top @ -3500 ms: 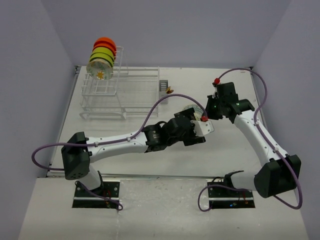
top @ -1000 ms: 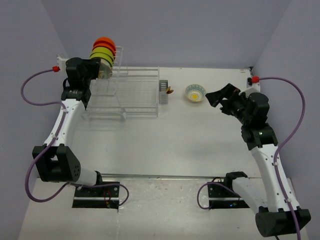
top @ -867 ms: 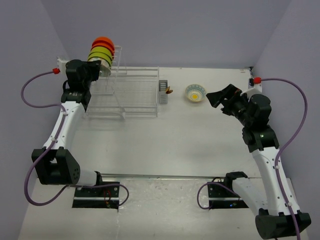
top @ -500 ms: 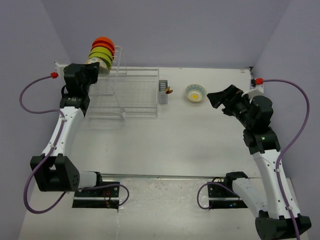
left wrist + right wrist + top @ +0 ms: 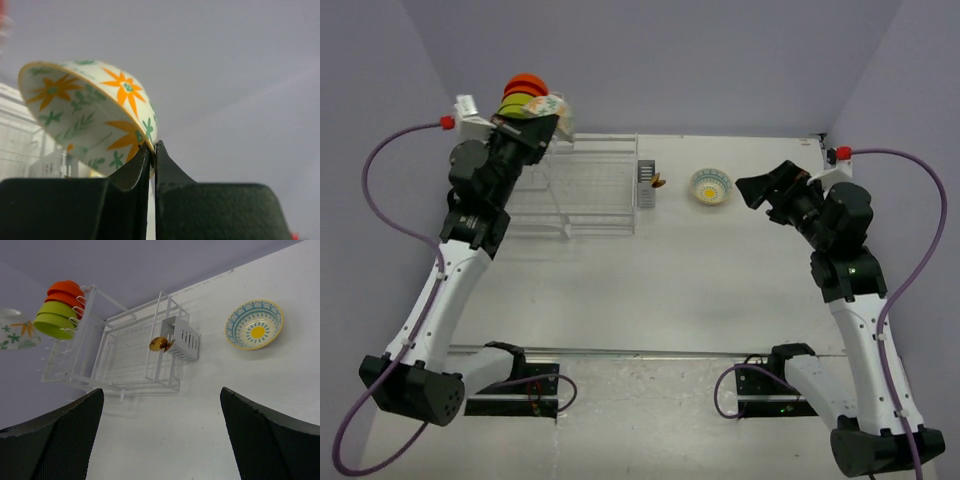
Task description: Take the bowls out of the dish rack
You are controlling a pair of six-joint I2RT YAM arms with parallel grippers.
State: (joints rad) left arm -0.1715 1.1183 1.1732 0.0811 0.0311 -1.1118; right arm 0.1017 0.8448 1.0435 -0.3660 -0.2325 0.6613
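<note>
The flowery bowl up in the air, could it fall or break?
It might. The left end effector pinches the flowery bowl only at its rim, so it could slip and drop onto the dish rack. Swinging it away could also bump the green bowls beside it.

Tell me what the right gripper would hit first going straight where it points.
Probably the back wall or the far end of the dish rack, not the table; depth is unclear.

No writing, label, brand or number can be read anywhere.
</note>
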